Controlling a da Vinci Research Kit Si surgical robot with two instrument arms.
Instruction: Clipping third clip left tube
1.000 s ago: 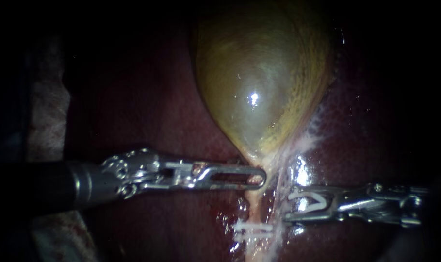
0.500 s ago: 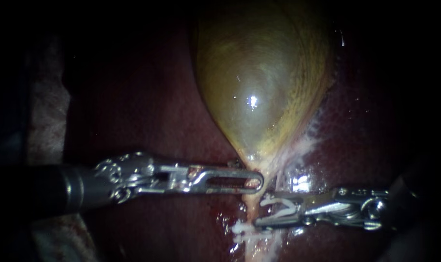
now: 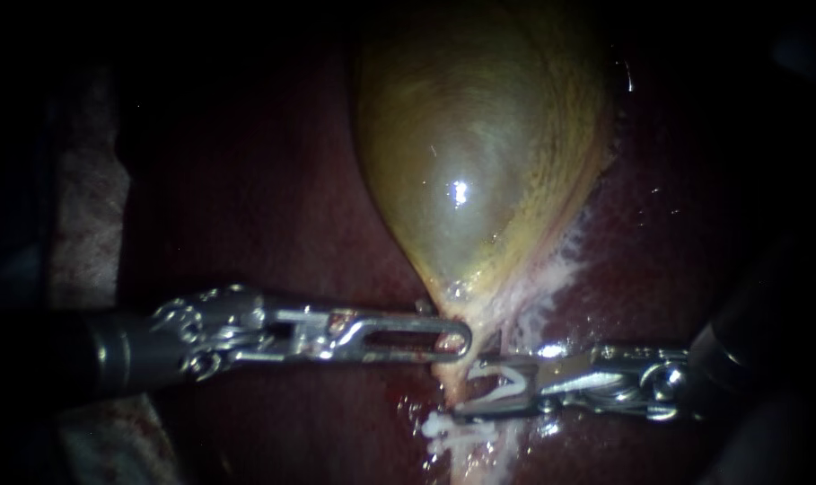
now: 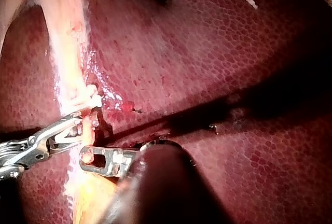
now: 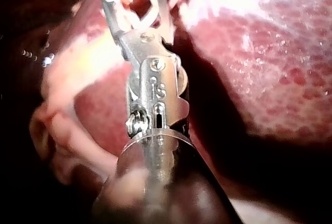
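Note:
The yellow-green gallbladder (image 3: 479, 153) tapers down to a pale tube (image 3: 446, 375). My left instrument (image 3: 457, 341) comes in level from the left, and its slotted jaws are shut on the gallbladder's neck. My right instrument (image 3: 470, 384) comes in from the right, just below the left one. Its jaws stand apart with an open white clip held between them, and the tube lies at their mouth. Another white clip (image 3: 452, 431) sits across the tube just below. The left wrist view shows the right instrument (image 4: 80, 129) at the tube (image 4: 67, 63), beside that clip (image 4: 91, 98).
Dark red liver (image 3: 273, 207) lies around and under the gallbladder. Whitish frayed tissue (image 3: 551, 278) runs along the gallbladder's right edge. A pale cloth-like strip (image 3: 84, 207) stands at the far left.
My right instrument has moved left from beside the tube until its clip-bearing jaws reach it. My left instrument has drawn the gallbladder's neck slightly left.

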